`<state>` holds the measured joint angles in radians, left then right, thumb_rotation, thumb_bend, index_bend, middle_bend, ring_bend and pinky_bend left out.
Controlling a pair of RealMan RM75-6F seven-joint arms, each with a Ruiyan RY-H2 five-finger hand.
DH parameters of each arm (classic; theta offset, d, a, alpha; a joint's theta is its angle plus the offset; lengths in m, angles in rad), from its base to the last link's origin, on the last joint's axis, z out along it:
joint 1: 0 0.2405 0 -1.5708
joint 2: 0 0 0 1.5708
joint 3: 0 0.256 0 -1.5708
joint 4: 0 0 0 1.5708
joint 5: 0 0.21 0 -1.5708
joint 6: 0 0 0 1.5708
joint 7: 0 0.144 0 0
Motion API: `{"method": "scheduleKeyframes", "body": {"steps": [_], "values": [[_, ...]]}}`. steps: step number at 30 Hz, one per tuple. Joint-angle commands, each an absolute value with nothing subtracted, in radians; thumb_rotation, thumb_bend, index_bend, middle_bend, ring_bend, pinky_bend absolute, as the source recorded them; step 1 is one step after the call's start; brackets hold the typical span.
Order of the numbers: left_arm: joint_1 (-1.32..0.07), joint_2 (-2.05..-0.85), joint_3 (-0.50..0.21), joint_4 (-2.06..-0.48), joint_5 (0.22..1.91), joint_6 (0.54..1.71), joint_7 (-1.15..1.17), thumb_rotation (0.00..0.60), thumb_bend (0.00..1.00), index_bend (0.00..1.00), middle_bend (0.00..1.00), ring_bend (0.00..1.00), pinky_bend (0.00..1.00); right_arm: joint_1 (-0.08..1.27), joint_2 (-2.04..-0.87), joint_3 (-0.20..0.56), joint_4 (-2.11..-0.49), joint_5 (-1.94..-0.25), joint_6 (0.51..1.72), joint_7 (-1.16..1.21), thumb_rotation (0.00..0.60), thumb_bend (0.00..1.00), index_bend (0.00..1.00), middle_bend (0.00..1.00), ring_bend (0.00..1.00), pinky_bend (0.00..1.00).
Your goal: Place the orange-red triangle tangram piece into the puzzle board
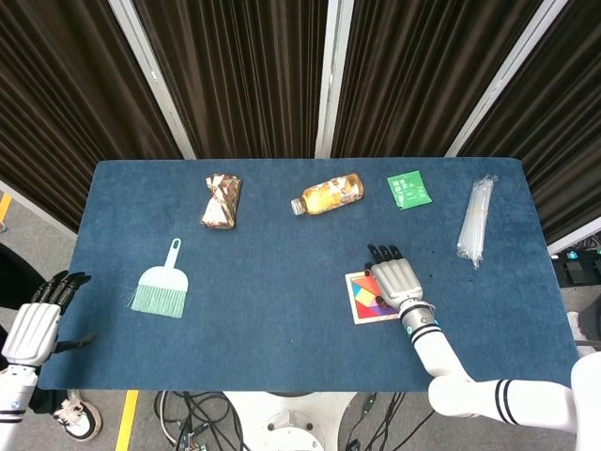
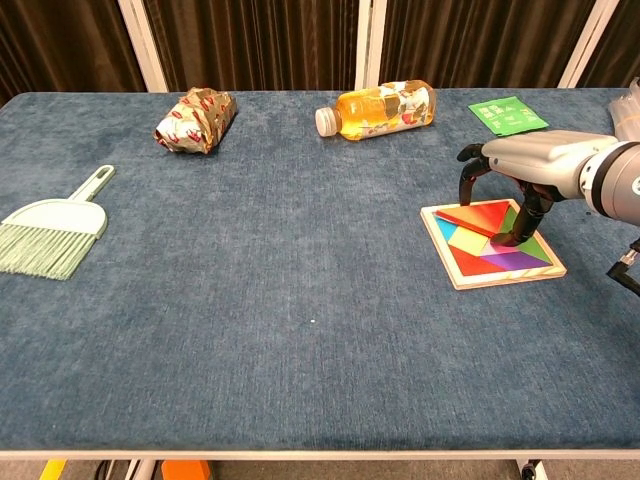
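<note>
The left hand (image 1: 34, 324) hangs off the near left edge of the table (image 2: 300, 380), visible in the head view only. Its dark fingers are extended and loosely apart, and it holds nothing.

The puzzle board (image 2: 492, 243) lies flat on the near right part of the table, a wooden-rimmed square filled with coloured pieces. The orange-red triangle tangram piece (image 2: 478, 215) sits at the far left corner of the board, lying across the top of the coloured field; whether it is fully seated in its recess cannot be told. The right hand (image 2: 520, 165) arches over the far half of the board, palm down, with its dark fingertips (image 2: 508, 238) curved downward. One fingertip touches the board surface just beside the triangle's right edge; another reaches down past the far rim. The hand grips nothing, and its fingers stand apart.

A light green hand brush (image 2: 48, 232) lies at the left edge of the table, bristles toward the near side, well apart from the board.

Along the far side, from left to right: a crumpled snack wrapper (image 2: 195, 118), a plastic bottle (image 2: 378, 108) of orange liquid lying on its side with the cap pointing left, and a green packet (image 2: 508, 113). A clear sleeve of straws (image 1: 476, 220) lies at the far right edge, seen in the head view
</note>
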<state>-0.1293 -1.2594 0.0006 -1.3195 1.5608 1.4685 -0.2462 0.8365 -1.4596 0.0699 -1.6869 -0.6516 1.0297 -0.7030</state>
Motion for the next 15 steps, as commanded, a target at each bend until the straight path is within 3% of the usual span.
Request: {"method": "scheduleKeyframes", "body": {"steps": [1, 15], "values": [[-0.129, -1.258, 0.001, -1.32, 1.56, 1.468, -0.246, 0.6, 0.0, 0.16, 0.12, 0.05, 0.17, 0.837, -1.461, 0.071, -1.685, -0.654, 1.028, -0.7, 0.6, 0.18, 0.36, 0.0, 0.0, 0.0], [-0.13, -1.258, 0.001, -1.319, 1.559, 1.465, -0.251, 0.6, 0.0, 0.16, 0.12, 0.05, 0.17, 0.837, -1.45, 0.068, -1.693, -0.657, 1.026, -0.694, 0.6, 0.18, 0.27, 0.0, 0.0, 0.0]]}}
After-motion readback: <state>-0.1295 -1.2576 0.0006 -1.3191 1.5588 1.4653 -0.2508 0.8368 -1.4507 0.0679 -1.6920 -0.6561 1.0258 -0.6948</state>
